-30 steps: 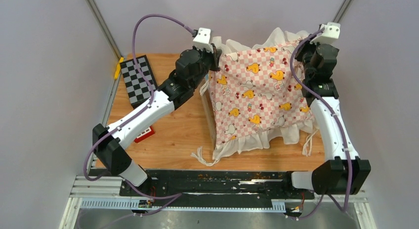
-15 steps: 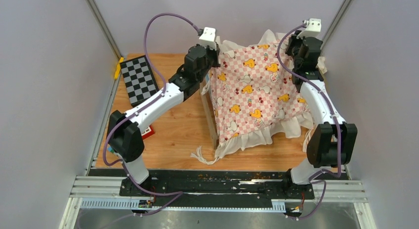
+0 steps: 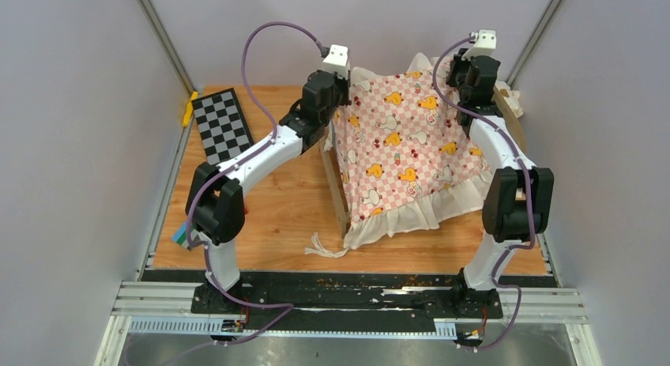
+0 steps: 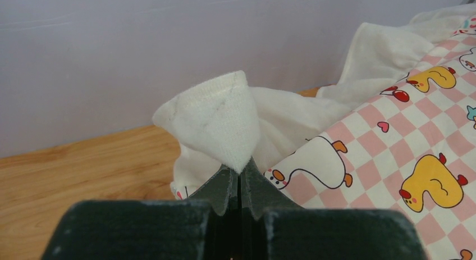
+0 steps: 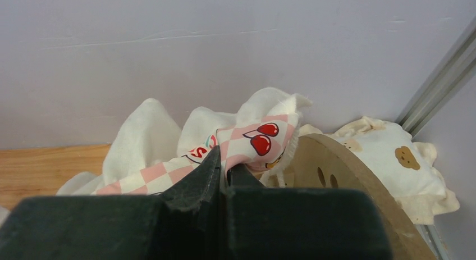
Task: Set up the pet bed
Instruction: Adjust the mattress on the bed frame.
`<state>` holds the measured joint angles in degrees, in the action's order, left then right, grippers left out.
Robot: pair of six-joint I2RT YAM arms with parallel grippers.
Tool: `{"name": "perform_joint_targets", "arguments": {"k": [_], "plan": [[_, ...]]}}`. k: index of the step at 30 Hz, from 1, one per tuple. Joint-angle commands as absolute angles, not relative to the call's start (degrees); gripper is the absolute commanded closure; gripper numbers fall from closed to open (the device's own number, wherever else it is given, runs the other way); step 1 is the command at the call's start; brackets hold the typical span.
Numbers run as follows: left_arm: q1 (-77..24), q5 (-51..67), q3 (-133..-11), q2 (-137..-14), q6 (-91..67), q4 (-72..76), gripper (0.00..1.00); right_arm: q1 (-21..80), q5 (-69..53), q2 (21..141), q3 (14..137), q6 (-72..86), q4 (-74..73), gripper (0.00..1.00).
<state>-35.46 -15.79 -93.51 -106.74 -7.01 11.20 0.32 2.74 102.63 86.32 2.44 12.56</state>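
The pet bed shows as a light-wood side rail (image 3: 335, 184) in the top view and as a rounded headboard (image 5: 342, 173) with cutouts in the right wrist view; the rest lies hidden under a pink checkered ruffled cushion (image 3: 403, 152) spread over it. My left gripper (image 3: 340, 97) is shut on the cushion's far left corner, where a white fold (image 4: 224, 119) stands up from the jaws of the left gripper (image 4: 240, 171). The right gripper (image 3: 468, 88) is shut on the far right corner, with checkered fabric (image 5: 252, 139) pinched at the right gripper (image 5: 224, 171) beside the headboard.
A cream spotted pillow (image 5: 396, 164) lies against the back right wall behind the headboard. A black-and-grey checkered board (image 3: 223, 127) and a yellow piece (image 3: 189, 109) sit at the back left. White tie strings (image 3: 320, 247) trail off the cushion's near left corner.
Both arms have stretched out toward the back wall, carrying the cushion's far corners backward. The cushion now lies lower and flatter over the bed.
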Motion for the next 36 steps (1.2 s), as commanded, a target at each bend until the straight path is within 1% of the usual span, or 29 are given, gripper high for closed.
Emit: {"name": "perform_joint_targets", "arguments": {"k": [1, 4, 5, 6, 7, 8, 10, 12, 13, 14, 18, 23, 28, 32, 36], "plan": [[-33.9, -20.4, -96.5, -107.6, -4.2, 13.8, 1.0, -0.6, 4.8, 105.4, 90.4, 1.4, 17.7, 1.0], [-33.8, -20.9, -95.7, -108.3, -4.0, 14.1, 1.0, -0.6, 5.0, 106.9, 90.8, 1.2, 17.1, 0.97], [-33.8, -21.0, -95.2, -108.4, -3.8, 14.3, 0.98, -0.6, 5.1, 107.3, 90.9, 1.2, 17.0, 0.93], [-33.8, -20.9, -94.7, -108.5, -3.6, 14.6, 0.94, -0.6, 5.4, 107.6, 90.9, 1.2, 16.5, 0.88], [-33.8, -20.7, -94.1, -108.6, -3.5, 14.9, 0.79, -0.6, 5.5, 107.9, 91.1, 1.2, 16.0, 0.81], [-33.8, -20.6, -93.5, -108.8, -3.2, 15.3, 0.64, -0.6, 5.7, 108.1, 91.5, 1.2, 14.9, 0.71], [-33.8, -20.6, -93.1, -108.9, -2.9, 15.6, 0.36, -0.6, 5.9, 108.3, 92.9, 1.3, 12.7, 0.51], [-33.8, -21.0, -93.5, -108.8, -2.7, 15.1, 0.14, -0.6, 5.6, 107.9, 94.2, 1.3, 11.4, 0.37], [-33.8, -21.1, -94.0, -108.7, -2.5, 14.5, 0.04, -0.7, 5.2, 107.5, 94.8, 1.1, 10.8, 0.33], [-33.8, -21.1, -94.7, -108.6, -2.3, 13.7, 0.01, -0.6, 5.0, 106.8, 95.5, 0.9, 10.2, 0.3], [-33.8, -21.4, -97.2, -107.0, -1.9, 9.8, 0.0, -0.4, 4.6, 103.4, 97.3, 0.3, 7.4, 0.22], [-33.8, -21.6, -98.1, -102.1, -3.3, 3.5, 0.0, -0.3, 4.8, 95.7, 94.5, 0.6, 4.4, 0.2], [-33.8, -21.4, -97.2, -96.4, -8.5, -9.7, 0.0, -0.3, 5.8, 85.0, 88.5, 3.9, -2.2, 0.2], [-33.8, -17.5, -88.2, -88.4, -14.1, -14.2, 0.0, -0.3, 8.8, 77.4, 83.9, 6.2, -12.3, 0.2], [-33.9, -12.2, -73.7, -79.9, -21.9, -12.9, 0.0, -0.3, 7.8, 69.5, 77.2, 10.3, -18.2, 0.2]]}}
